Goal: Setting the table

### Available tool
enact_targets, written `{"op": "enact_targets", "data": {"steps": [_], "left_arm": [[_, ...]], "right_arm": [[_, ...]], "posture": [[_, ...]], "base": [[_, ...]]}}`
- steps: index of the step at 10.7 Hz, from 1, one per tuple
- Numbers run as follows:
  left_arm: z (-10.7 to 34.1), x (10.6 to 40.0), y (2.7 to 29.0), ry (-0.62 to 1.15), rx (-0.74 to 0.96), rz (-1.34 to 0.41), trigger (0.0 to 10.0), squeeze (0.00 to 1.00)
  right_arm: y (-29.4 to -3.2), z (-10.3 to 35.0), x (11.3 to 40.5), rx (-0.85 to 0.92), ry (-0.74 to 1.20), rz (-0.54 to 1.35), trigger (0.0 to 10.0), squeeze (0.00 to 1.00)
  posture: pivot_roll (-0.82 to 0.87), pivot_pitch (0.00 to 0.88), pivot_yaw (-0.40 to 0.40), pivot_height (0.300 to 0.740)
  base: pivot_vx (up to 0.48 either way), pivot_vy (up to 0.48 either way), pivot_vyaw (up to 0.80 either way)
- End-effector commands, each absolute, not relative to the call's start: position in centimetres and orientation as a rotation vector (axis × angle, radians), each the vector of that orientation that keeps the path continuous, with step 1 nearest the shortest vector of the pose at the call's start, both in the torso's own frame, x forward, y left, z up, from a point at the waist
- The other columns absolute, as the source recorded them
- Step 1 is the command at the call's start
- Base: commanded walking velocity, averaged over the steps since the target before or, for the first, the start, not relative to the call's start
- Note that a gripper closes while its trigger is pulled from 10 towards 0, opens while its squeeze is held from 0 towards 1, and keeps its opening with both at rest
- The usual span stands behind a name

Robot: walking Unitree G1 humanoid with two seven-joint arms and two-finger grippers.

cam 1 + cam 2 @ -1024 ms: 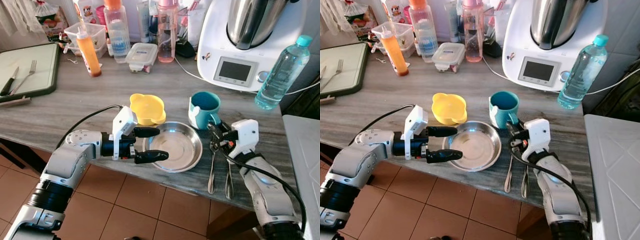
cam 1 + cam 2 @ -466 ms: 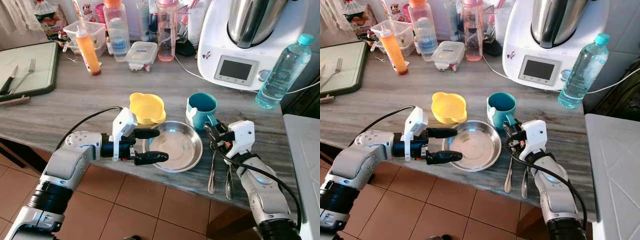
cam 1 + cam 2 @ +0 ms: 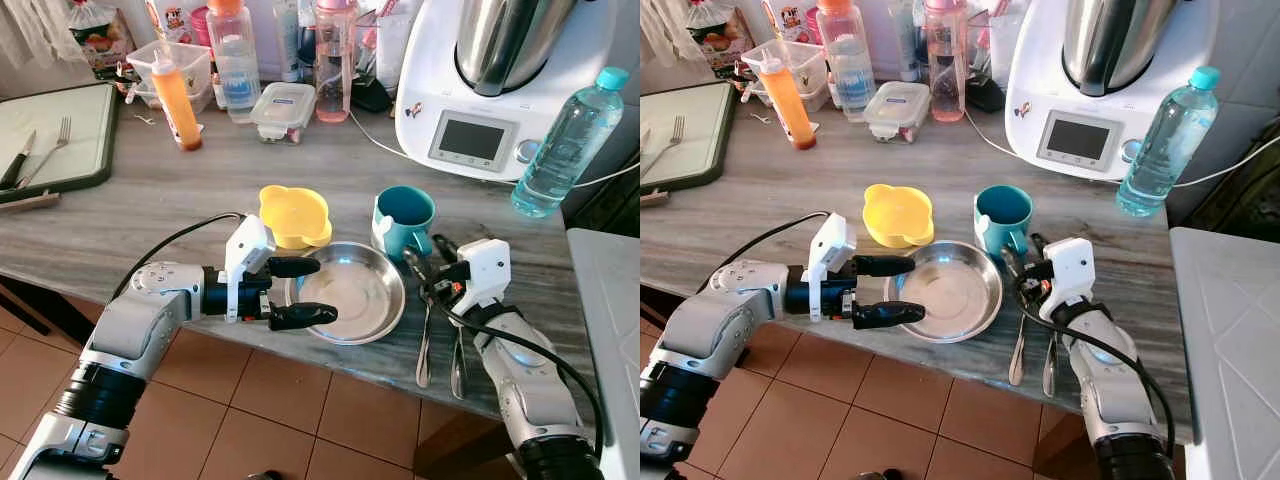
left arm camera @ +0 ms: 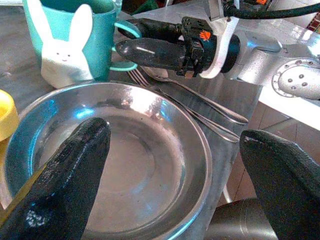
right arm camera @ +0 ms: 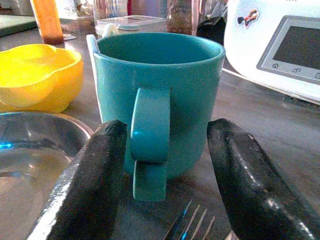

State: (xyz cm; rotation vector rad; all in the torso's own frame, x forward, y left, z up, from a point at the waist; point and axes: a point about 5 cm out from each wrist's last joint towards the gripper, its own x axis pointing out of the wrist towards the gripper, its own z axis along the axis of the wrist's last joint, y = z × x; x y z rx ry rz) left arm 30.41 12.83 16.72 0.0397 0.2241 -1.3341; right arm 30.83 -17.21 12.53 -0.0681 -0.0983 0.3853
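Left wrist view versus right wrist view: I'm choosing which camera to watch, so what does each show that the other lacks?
Left wrist alone: the mug's white rabbit figure, the right gripper beside the mug handle, and the spoon lying beyond the plate.

Right wrist alone: the kitchen machine's screen, the orange bottle and the lidded container.

Both: the teal mug, the steel plate, the yellow bowl and fork tines.

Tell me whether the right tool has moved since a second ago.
Yes. The right tool has shifted slightly left along with the teal ceramic mug; its open fingers now flank the mug's handle, above the fork and spoon.
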Motion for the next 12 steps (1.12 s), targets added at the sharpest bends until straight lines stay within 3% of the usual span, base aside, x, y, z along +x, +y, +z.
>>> {"op": "enact_targets", "data": {"steps": [1,7,12], "left_arm": [[17.1,30.3,12.7,0.207,0.046,-1.333,10.0,0.0],[16.9,30.3,12.8,0.218,0.056,-1.35,10.0,0.0],[17.2,30.8,12.9,0.175,0.06,-1.308,10.0,0.0]], "right_arm": [[-17.3,13.6,30.8,-0.083,-0.144,0.385,10.0,1.0],[-16.5,16.5,29.4,-0.127,-0.254,0.395,10.0,1.0],[-15.9,18.3,26.0,-0.129,-0.31,0.332,10.0,1.0]], "posture": [[0.1,0.118,0.034,0.74],[0.1,0.112,0.041,0.74],[0.1,0.108,0.041,0.74]], "base": [[0.0,0.0,0.0],[0.0,0.0,0.0],[0.0,0.0,0.0]]}}
